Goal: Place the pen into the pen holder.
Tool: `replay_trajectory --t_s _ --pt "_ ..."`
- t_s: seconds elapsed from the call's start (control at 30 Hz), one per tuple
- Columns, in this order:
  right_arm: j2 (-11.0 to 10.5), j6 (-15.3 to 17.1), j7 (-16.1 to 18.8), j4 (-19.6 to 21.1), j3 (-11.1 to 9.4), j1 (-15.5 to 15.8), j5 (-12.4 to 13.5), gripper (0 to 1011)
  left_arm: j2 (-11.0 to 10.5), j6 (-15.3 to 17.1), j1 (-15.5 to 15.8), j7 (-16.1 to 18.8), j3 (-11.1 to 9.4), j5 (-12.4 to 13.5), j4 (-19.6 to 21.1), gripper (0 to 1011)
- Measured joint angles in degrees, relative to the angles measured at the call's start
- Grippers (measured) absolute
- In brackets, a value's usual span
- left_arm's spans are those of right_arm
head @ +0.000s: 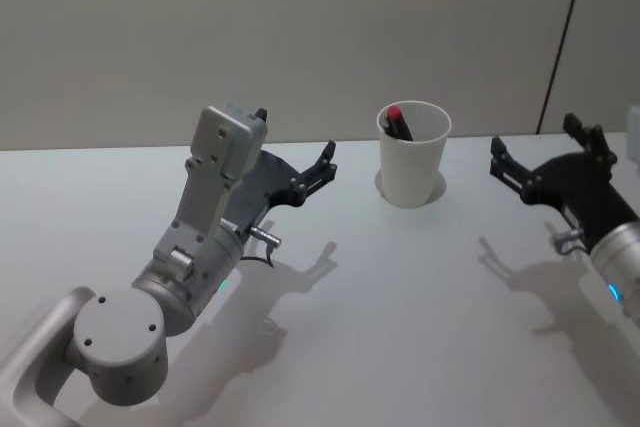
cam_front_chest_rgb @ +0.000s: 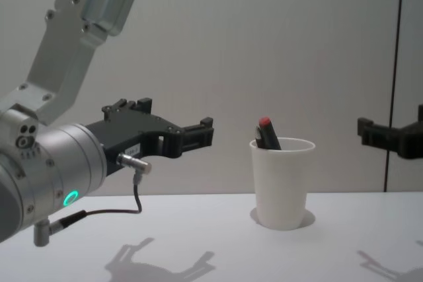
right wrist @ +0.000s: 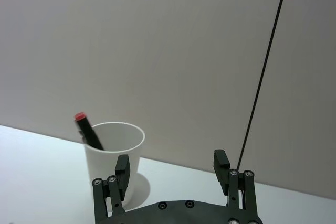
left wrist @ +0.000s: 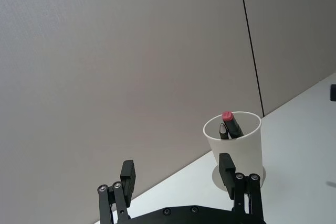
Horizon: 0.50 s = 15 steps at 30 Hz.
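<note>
Your pen (head: 398,123) stands in the pen holder (head: 413,169), lower part hidden. Left gripper (head: 296,155) and right gripper (head: 542,152): fingers apart, holding nothing.

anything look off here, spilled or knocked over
Nothing stands out. The pen holder stands upright on the table with the red-capped pen leaning inside it. The left gripper and right gripper hover open on either side, holding nothing.
</note>
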<state>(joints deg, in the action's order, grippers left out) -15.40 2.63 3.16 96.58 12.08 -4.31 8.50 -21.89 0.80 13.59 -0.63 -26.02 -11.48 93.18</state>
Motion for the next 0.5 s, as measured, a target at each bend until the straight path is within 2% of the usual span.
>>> replay_trajectory --t_s 0.3,0.5 --pt "-2.98 -0.54 0.51 3.56 0.70 3.89 6.05 1002 0.00 0.00 0.00 0.00 0.00 0.00 0.00 1000" --pt "-3.87 -0.68 0.67 4.55 0.89 5.04 7.80 1001 0.00 0.00 0.00 0.00 0.00 0.00 0.00 1000"
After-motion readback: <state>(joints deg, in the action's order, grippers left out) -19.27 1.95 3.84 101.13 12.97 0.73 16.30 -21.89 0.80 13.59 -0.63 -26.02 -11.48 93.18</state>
